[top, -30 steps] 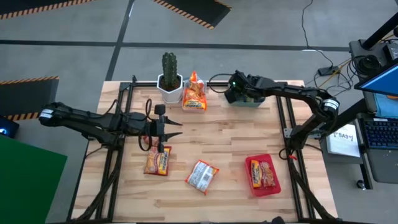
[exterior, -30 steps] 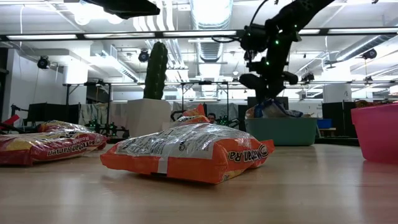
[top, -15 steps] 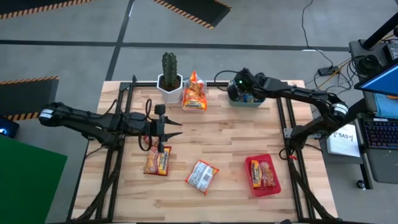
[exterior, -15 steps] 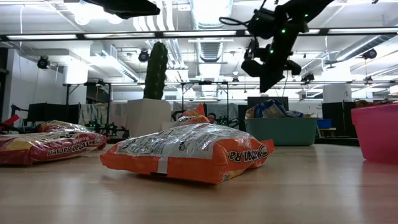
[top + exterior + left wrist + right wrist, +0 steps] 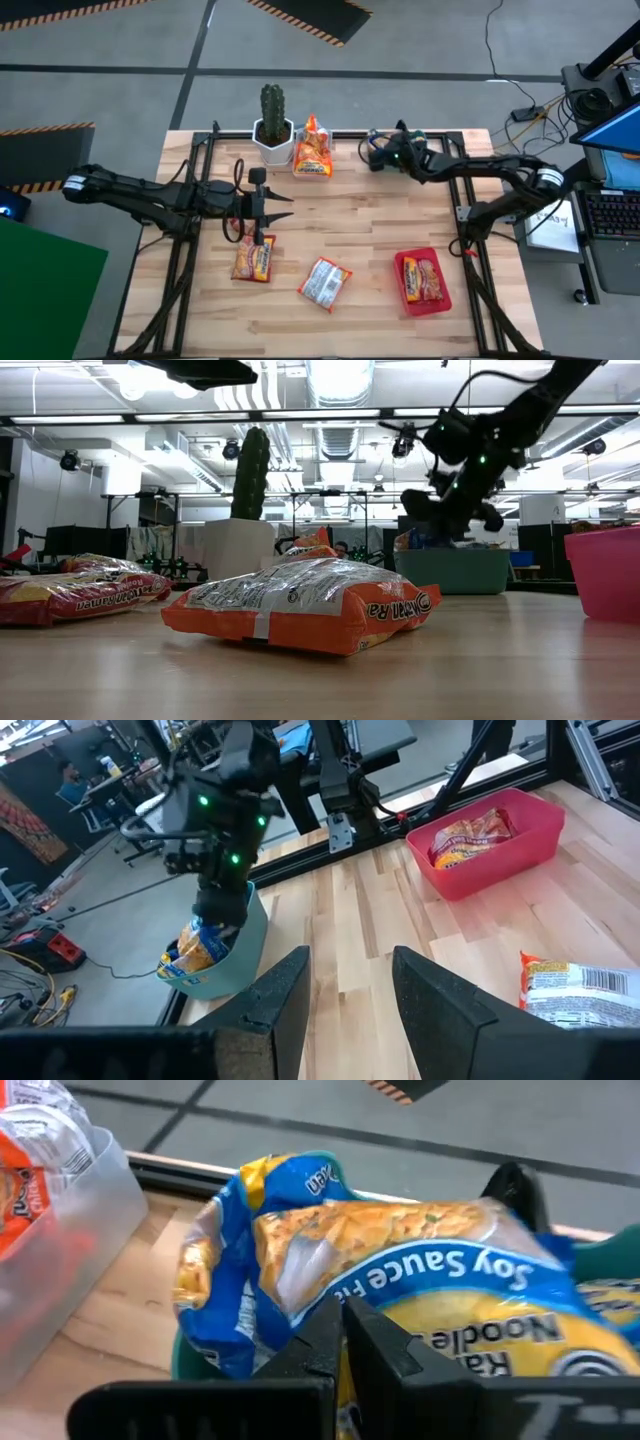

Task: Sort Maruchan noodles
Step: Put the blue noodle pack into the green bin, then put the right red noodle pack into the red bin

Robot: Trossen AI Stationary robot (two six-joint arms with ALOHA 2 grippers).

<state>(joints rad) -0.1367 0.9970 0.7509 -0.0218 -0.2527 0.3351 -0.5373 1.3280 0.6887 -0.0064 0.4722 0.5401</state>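
- Maruchan noodles are scattered over the wooden table [image 5: 370, 230]. Nearest the front edge lie a silvery packet with orange ends [image 5: 325, 282] and, to its right, a red-orange packet [image 5: 424, 278] inside the red tray [image 5: 428, 306].
- Light, crinkly and soft by the look of them: the film should dent under the pads and slide easily on the wood, and the brick inside would probably crack if squeezed hard. A pinch across a short edge or the sealed seam looks the safest hold.
- Farther back, an orange packet [image 5: 254, 260] lies flat just below the left gripper [image 5: 263, 205]. That claw hangs over the table with its fingers [image 5: 283, 1000] spread and nothing between them; the packet sits beneath its wrist, not touched.
- At the far edge another orange packet [image 5: 313, 150] stands upright beside the potted cactus [image 5: 272, 118].
- Right gripper [image 5: 384, 152] is at the back right, over the teal bin [image 5: 243, 945]. Its fingers [image 5: 322, 1330] are pressed together right against a blue-and-yellow soy sauce packet [image 5: 400, 1280] lying in the bin. Whether any film is caught between the tips I cannot tell; they look shut on themselves, with the wrapper bulging just beyond.
- More blue-and-yellow packets [image 5: 195, 948] show heaped in that bin beneath the claw.
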